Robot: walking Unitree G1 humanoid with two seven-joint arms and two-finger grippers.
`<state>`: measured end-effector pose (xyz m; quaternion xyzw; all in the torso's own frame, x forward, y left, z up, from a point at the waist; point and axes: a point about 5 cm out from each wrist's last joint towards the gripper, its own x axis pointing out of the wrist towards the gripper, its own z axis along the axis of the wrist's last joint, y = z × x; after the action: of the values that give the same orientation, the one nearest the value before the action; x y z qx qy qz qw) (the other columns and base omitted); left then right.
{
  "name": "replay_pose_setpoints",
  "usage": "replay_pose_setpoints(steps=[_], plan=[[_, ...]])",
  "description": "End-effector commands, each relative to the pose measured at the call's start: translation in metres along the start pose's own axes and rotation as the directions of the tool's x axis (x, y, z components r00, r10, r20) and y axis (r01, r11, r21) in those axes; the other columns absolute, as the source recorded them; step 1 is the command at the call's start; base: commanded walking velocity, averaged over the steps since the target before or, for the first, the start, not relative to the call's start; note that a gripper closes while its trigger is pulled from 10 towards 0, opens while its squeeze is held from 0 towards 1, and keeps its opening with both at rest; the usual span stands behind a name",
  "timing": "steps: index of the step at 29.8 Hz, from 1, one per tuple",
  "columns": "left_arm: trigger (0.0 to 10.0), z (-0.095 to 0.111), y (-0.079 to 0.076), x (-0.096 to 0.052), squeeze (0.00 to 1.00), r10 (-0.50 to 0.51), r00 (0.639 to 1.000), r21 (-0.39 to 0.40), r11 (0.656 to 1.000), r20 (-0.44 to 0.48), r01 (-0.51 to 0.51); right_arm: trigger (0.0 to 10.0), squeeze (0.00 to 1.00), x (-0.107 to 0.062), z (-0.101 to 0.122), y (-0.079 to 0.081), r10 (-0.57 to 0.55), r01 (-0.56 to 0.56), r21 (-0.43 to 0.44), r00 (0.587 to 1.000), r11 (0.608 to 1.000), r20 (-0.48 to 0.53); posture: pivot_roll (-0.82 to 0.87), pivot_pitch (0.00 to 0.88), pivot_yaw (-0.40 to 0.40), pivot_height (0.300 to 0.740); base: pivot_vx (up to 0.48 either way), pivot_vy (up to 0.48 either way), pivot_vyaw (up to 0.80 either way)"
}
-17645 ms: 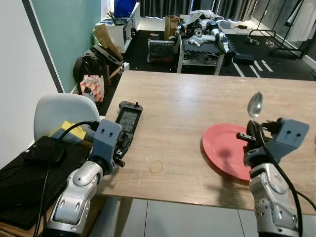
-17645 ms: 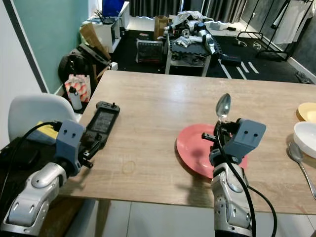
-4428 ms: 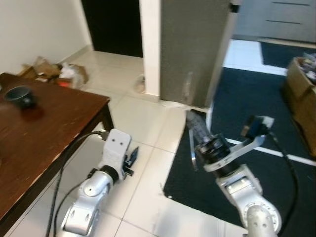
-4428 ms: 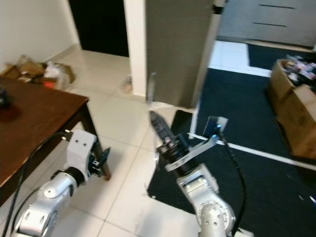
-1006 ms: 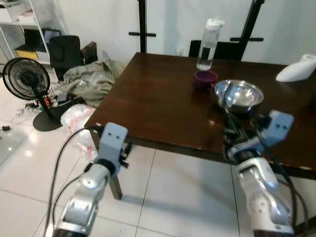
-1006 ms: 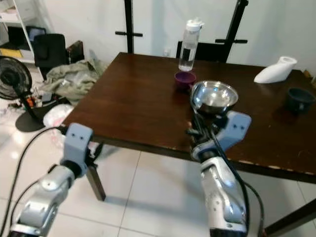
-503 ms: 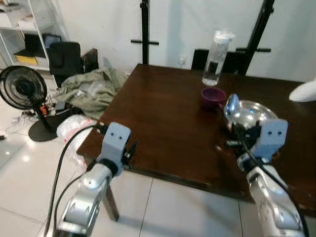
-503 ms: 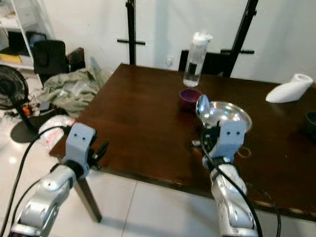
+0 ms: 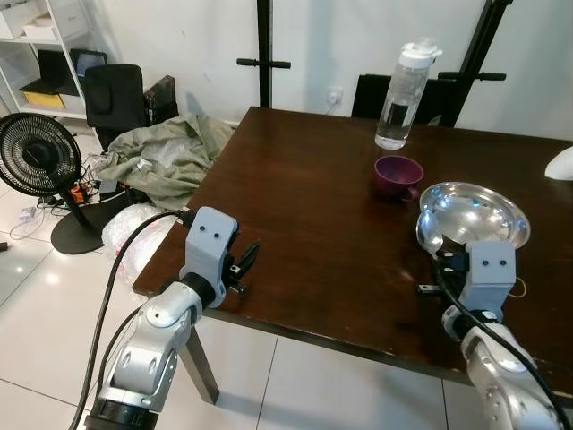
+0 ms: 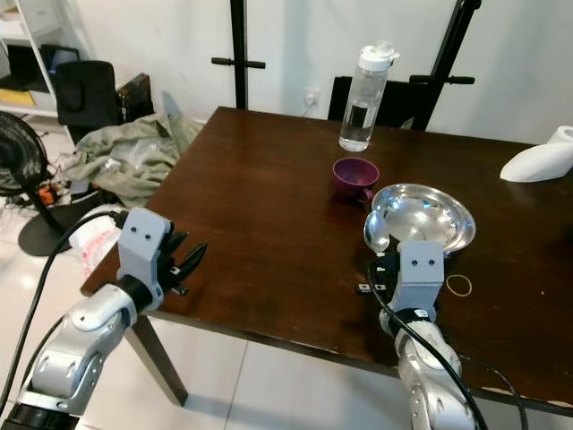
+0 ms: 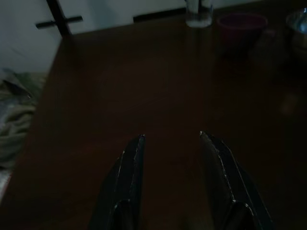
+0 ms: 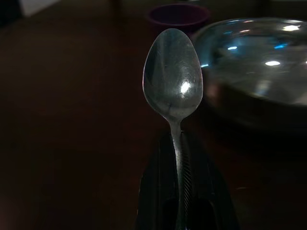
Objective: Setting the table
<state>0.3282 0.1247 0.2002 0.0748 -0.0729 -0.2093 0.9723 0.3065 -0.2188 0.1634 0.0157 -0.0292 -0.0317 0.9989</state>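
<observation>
A dark brown table [image 9: 304, 188] carries a shiny steel dish [image 9: 474, 213], a purple cup [image 9: 398, 176] and a clear water bottle [image 9: 398, 94]. My right gripper [image 9: 445, 265] is shut on the handle of a metal spoon [image 12: 172, 72], which stands upright. The spoon's bowl [image 10: 376, 231] sits just in front of the dish's near-left rim, above the tabletop. My left gripper [image 9: 248, 255] is open with nothing between its fingers [image 11: 129, 158]. It hovers over the table's near-left corner, pointing toward the cup.
A floor fan [image 9: 36, 166], a heap of cloth [image 9: 166, 152], a plastic bag [image 9: 130, 233] and a black chair [image 9: 116, 94] stand left of the table. Black stands rise behind it. A white object [image 10: 537, 161] lies far right; a rubber band [image 10: 459, 285] lies near the dish.
The view has come closer to the dark table and looks further over it. My right gripper still holds the spoon, now lower and at the dish's rim. My left gripper now reaches over the corner.
</observation>
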Motion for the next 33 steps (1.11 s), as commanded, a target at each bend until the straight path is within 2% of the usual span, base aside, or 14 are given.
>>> replay_pose_setpoints(steps=[1, 3, 6, 8, 10, 12, 13, 14, 16, 19, 22, 27, 33], plan=[[10.0, -0.004, 0.004, -0.002, 0.00, 0.006, 1.000, 0.001, 1.000, -0.016, -0.006, 10.0, 0.00, 0.000, -0.004, 0.001, -0.009, 0.010, 0.025, 1.000, 1.000, -0.026, 0.06, 0.122, 0.098, 0.740, 0.000, 0.000, 0.00], [10.0, -0.005, 0.004, -0.003, 0.00, 0.008, 1.000, 0.003, 1.000, -0.019, -0.008, 10.0, 0.00, -0.001, -0.006, 0.004, 0.006, -0.004, 0.053, 0.999, 0.999, -0.043, 0.06, 0.125, 0.097, 0.740, 0.000, 0.000, 0.00], [10.0, -0.008, 0.003, -0.005, 0.00, 0.009, 1.000, 0.003, 1.000, -0.030, -0.009, 10.0, 0.00, -0.001, -0.013, 0.022, 0.066, -0.052, 0.155, 0.994, 0.987, -0.085, 0.06, 0.127, 0.097, 0.740, 0.000, 0.000, 0.00], [10.0, -0.009, 0.001, -0.005, 0.00, 0.004, 0.999, 0.000, 1.000, -0.032, -0.004, 10.0, 0.00, 0.004, -0.016, 0.033, 0.077, -0.055, 0.205, 0.992, 0.977, -0.103, 0.05, 0.131, 0.097, 0.740, 0.000, 0.000, 0.00], [10.0, -0.009, 0.001, -0.005, 0.00, 0.004, 0.999, 0.000, 1.000, -0.032, -0.004, 10.0, 0.00, 0.004, -0.016, 0.033, 0.077, -0.055, 0.205, 0.992, 0.977, -0.103, 0.05, 0.131, 0.097, 0.740, 0.000, 0.000, 0.00], [10.0, -0.007, -0.001, -0.004, 0.00, -0.024, 0.999, -0.009, 1.000, -0.023, 0.024, 10.0, 0.00, 0.018, -0.019, 0.047, 0.066, -0.028, 0.278, 0.989, 0.960, -0.129, 0.05, 0.131, 0.097, 0.740, 0.000, 0.000, 0.00], [10.0, -0.007, -0.001, -0.004, 0.00, -0.024, 0.999, -0.009, 1.000, -0.023, 0.024, 10.0, 0.00, 0.018, -0.019, 0.047, 0.066, -0.028, 0.278, 0.989, 0.960, -0.129, 0.05, 0.131, 0.097, 0.740, 0.000, 0.000, 0.00], [10.0, -0.005, -0.002, -0.005, 0.00, -0.051, 0.999, -0.007, 0.999, -0.016, 0.051, 10.0, 0.00, 0.024, -0.020, 0.053, 0.059, -0.012, 0.310, 0.988, 0.951, -0.142, 0.05, 0.131, 0.097, 0.740, 0.000, 0.000, 0.00], [10.0, 0.000, -0.006, -0.009, 0.00, -0.187, 0.982, -0.013, 0.982, -0.006, 0.187, 10.0, 0.00, 0.035, -0.020, 0.058, 0.021, 0.034, 0.336, 0.987, 0.941, -0.160, 0.08, 0.136, 0.093, 0.740, 0.000, 0.000, 0.00], [10.0, 0.004, -0.007, -0.019, 0.00, -0.352, 0.936, -0.005, 0.936, -0.026, 0.352, 10.0, 0.00, 0.042, -0.020, 0.058, -0.032, 0.088, 0.332, 0.985, 0.939, -0.171, 0.10, 0.142, 0.095, 0.740, 0.000, 0.000, 0.00], [10.0, 0.005, 0.000, -0.026, 0.00, -0.412, 0.909, 0.035, 0.909, -0.067, 0.415, 10.0, 0.00, 0.045, -0.022, 0.059, -0.062, 0.120, 0.321, 0.981, 0.940, -0.186, 0.11, 0.149, 0.103, 0.740, 0.000, 0.000, 0.00], [10.0, 0.007, 0.009, -0.033, 0.00, -0.447, 0.887, 0.086, 0.885, -0.115, 0.457, 10.0, 0.00, 0.049, -0.022, 0.060, -0.103, 0.153, 0.275, 0.977, 0.949, -0.188, 0.12, 0.153, 0.106, 0.740, 0.000, 0.000, 0.00], [10.0, 0.012, 0.019, -0.037, 0.00, -0.448, 0.885, 0.109, 0.881, -0.126, 0.461, 10.0, 0.00, 0.054, -0.022, 0.056, -0.149, 0.186, 0.217, 0.973, 0.958, -0.178, 0.13, 0.157, 0.106, 0.740, 0.000, 0.000, 0.00]])
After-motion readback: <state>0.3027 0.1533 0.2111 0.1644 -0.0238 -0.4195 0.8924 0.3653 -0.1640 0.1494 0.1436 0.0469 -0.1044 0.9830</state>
